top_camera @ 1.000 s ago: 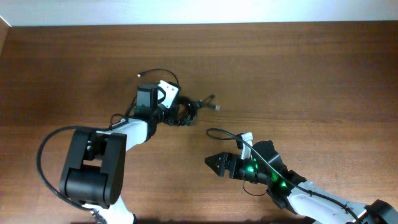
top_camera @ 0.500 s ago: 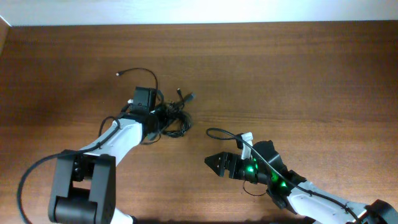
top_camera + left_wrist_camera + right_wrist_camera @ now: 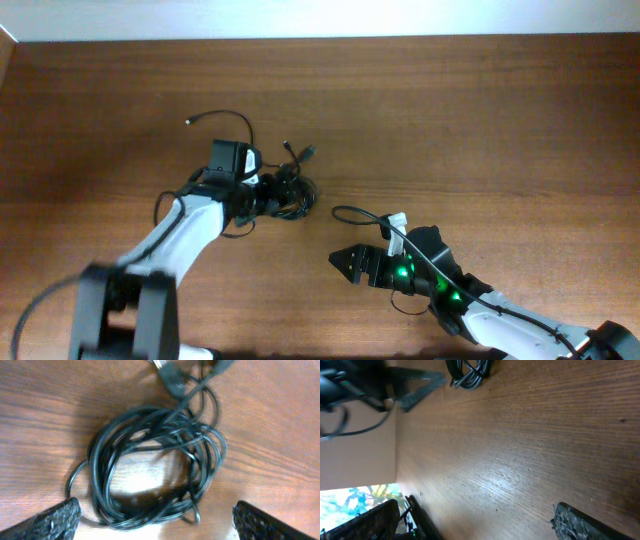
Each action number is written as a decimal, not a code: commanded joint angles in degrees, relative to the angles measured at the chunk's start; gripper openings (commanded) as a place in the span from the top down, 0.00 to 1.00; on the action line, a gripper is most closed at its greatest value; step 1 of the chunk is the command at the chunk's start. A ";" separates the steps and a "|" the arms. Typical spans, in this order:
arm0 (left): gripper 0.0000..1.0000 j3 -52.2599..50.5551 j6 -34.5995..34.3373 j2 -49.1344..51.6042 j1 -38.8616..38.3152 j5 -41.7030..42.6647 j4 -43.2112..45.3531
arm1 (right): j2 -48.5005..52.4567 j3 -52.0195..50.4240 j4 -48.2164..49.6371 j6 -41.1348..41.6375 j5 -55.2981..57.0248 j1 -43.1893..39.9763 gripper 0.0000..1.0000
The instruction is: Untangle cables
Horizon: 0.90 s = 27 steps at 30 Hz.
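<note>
The cables point(image 3: 155, 460) lie in one tangled black coil on the wooden table, with plug ends point(image 3: 172, 377) sticking out at the far side. From above, the coil point(image 3: 292, 192) sits left of centre, and one loose strand point(image 3: 225, 117) arcs away to the upper left. My left gripper point(image 3: 157, 527) is open just short of the coil, its fingers point(image 3: 55, 520) wide on either side and touching nothing. My right gripper point(image 3: 342, 262) is open low over bare wood, well to the right of and nearer than the coil point(image 3: 470, 372). Its fingers point(image 3: 590, 522) hold nothing.
The right arm's own thin cable with a white tag point(image 3: 397, 222) loops beside its wrist. The left arm's body point(image 3: 180, 225) runs toward the front left. A pale wall edge point(image 3: 320, 20) borders the table's far side.
The left gripper has opened and let go of the coil, which now rests on the table. The left arm swung toward the front and slightly higher. A loose strand now lies to the upper left. The right arm is still.
</note>
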 commanded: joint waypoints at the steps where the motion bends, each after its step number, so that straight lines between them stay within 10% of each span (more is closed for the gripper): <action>1: 0.01 0.70 3.10 -7.80 0.07 -20.37 -6.10 | -0.26 0.02 0.11 -0.39 0.76 0.20 0.01; 7: 0.01 -1.22 -0.48 -5.44 -0.24 -14.27 -5.66 | -0.26 0.02 0.11 -0.37 0.76 0.20 0.01; 11: 0.35 -1.73 -0.31 1.27 -0.33 -16.15 -2.58 | -0.26 0.02 0.11 -0.37 0.72 0.20 0.01; 19: 0.23 -1.73 -0.31 12.68 -0.59 -15.50 6.21 | -0.24 0.02 0.11 -0.37 0.74 0.20 0.01; 22: 0.52 -1.73 2.84 13.03 -0.59 -15.67 5.68 | -0.26 0.02 0.13 -0.37 0.74 0.20 0.01; 27: 0.43 -1.73 8.39 13.09 -2.10 -20.33 2.32 | -0.26 0.02 0.31 -0.37 0.76 0.20 0.01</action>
